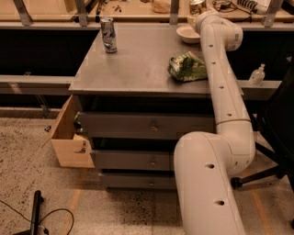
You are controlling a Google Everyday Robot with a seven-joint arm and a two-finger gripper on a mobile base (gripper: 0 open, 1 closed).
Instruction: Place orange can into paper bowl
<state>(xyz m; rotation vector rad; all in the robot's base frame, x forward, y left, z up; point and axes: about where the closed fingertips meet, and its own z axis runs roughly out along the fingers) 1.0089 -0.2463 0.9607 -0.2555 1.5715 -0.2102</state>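
The paper bowl (186, 34) is a small off-white bowl at the back right of the grey cabinet top (138, 64). The orange can (197, 6) shows as a short gold-brown can with a silver top, just behind and above the bowl's right rim. My white arm rises from the lower right and its wrist (220, 30) bends left over the bowl. My gripper (199, 14) is at the arm's far end, right at the can, mostly hidden by the wrist.
A tall slim silver-blue can (108, 34) stands at the back left of the top. A green crumpled bag (186, 68) lies beside my arm. A cardboard box (69, 137) sticks out at the cabinet's left. A small bottle (257, 74) and a black chair are at the right.
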